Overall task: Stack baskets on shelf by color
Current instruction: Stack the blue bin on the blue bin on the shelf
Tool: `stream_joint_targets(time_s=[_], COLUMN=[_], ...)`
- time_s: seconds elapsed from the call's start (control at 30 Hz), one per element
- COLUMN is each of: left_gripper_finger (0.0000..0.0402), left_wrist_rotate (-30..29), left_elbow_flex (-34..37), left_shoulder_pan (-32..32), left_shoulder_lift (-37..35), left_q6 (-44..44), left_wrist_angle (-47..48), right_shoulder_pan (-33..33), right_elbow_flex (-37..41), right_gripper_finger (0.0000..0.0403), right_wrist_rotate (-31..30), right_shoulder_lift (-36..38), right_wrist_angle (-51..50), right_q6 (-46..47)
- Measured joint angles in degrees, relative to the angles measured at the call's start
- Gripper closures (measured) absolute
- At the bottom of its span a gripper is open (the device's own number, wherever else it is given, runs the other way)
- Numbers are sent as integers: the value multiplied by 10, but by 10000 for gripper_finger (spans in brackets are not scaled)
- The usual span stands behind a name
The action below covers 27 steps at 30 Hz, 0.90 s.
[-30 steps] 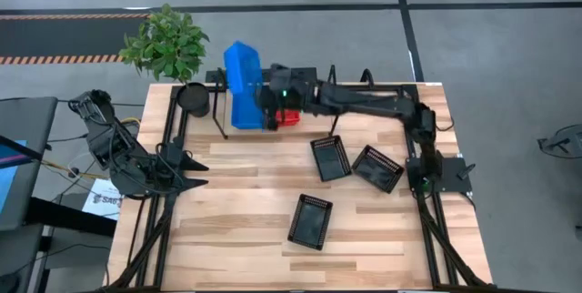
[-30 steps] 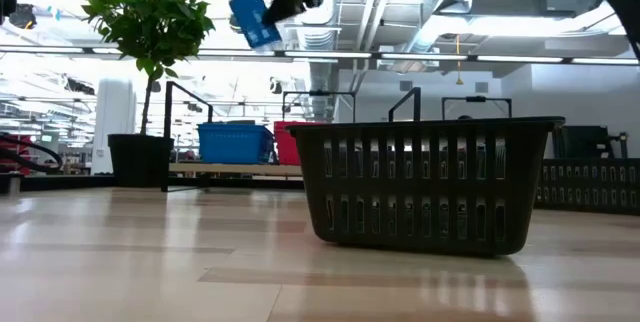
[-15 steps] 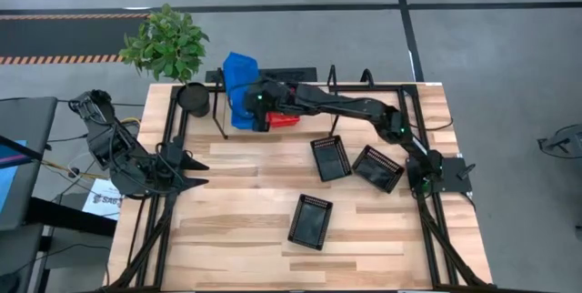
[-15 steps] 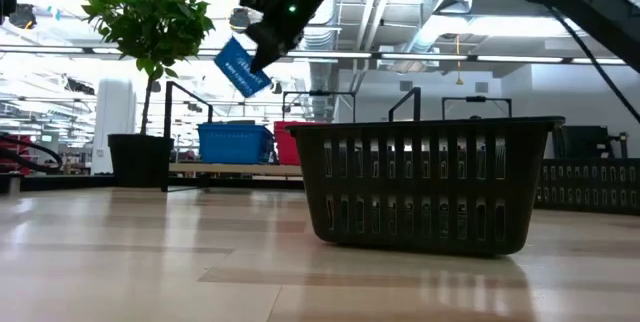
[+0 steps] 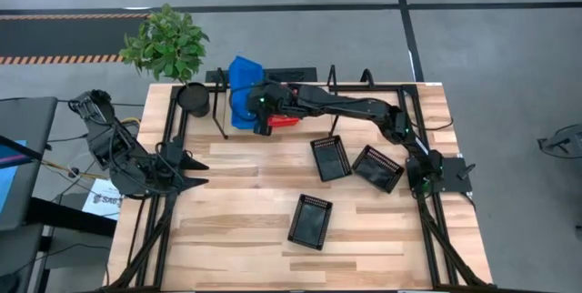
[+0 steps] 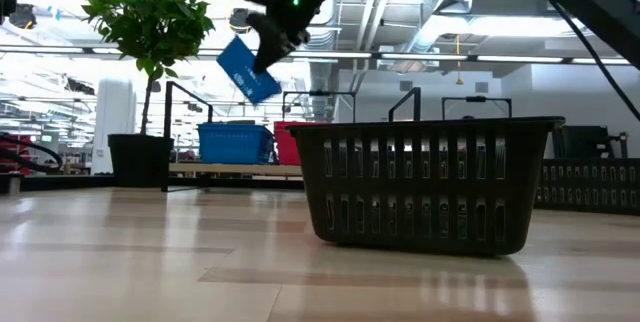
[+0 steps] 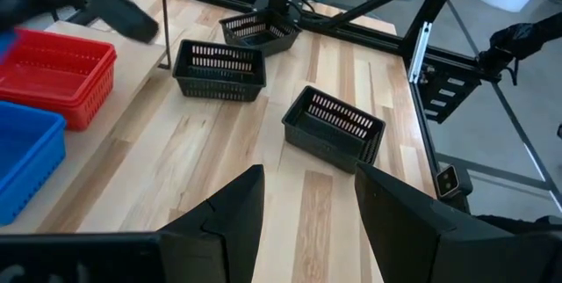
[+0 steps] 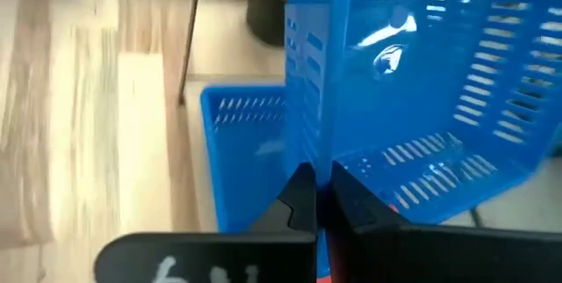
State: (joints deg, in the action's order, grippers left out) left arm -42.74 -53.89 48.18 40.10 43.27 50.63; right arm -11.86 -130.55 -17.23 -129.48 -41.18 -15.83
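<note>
My right gripper (image 6: 272, 47) is over the shelf (image 6: 190, 169) at the table's far edge, shut on a blue basket (image 5: 244, 76) that hangs tilted above the blue baskets (image 6: 235, 143) standing on the shelf board. Red baskets (image 5: 285, 119) stand next to those, on their right. Three black baskets (image 5: 329, 157) (image 5: 376, 167) (image 5: 310, 221) rest on their bottoms on the table. My left gripper (image 7: 307, 213) waits open over the table's left side. My right gripper pinches one side wall (image 8: 307, 156) of the blue basket (image 8: 421, 90) at its rim, one finger (image 8: 351, 206) inside and one outside. The fingers slant down from the table's right. The basket is lifted clear and hangs tilted below the fingers, above the shelf's blue baskets (image 8: 246, 160).
A round black pot (image 5: 193, 99) with a leafy plant (image 5: 165, 40) stands at the shelf's left end. Black tube hoops (image 6: 405, 102) rise from the shelf. In the low view the nearest black basket (image 6: 425, 182) blocks much of the sight. Bare wood lies along the near edge (image 5: 227, 238).
My right gripper has moved down and toward the table's left over the shelf, carrying the blue basket. The basket has come lower toward the blue baskets on the shelf and has turned somewhat back toward level. In the last half second it has hardly moved.
</note>
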Motion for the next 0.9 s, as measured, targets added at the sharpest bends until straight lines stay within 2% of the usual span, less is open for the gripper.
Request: stream_joint_targets(time_s=[0.27,0.5,0.8,0.9], left_gripper_finger=[234,234,234,234], left_wrist_rotate=[0,0,0,0], left_elbow_flex=[0,0,0,0], left_shoulder_pan=[0,0,0,0], left_shoulder_lift=[0,0,0,0], left_q6=[7,7,7,7], left_wrist_angle=[0,0,0,0], right_shoulder_pan=[-3,5,6,6], right_elbow_flex=[26,52,53,53], right_gripper_finger=[377,379,355,351], right_wrist_rotate=[6,10,10,27], right_shoulder_lift=[-2,-1,-2,-2], right_wrist_angle=[-12,-15,-13,-12], right_q6=[25,21,23,23])
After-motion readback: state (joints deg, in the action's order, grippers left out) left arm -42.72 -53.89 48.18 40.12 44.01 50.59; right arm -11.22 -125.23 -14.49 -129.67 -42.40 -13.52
